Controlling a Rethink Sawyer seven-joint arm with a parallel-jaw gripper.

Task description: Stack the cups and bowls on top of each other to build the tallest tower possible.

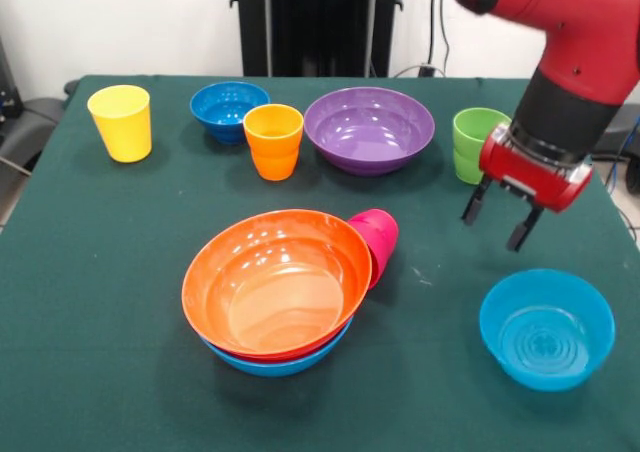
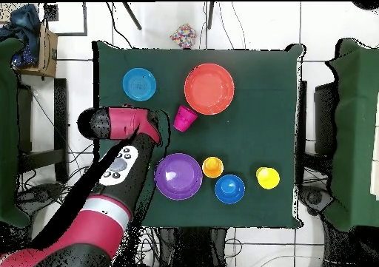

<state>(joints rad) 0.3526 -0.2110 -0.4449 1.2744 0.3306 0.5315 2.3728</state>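
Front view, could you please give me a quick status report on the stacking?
End effector open, empty, hovering beside small light-blue bowl. Orange bowl nested in blue bowl; pink cup tipped against them. Other pieces unstacked; nothing blocking.

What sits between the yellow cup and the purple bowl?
In the front view, between the yellow cup and purple bowl: the dark-blue bowl and orange cup.

Pink cup [image 2: 185, 118] tipped beside orange bowl [image 2: 209, 89].
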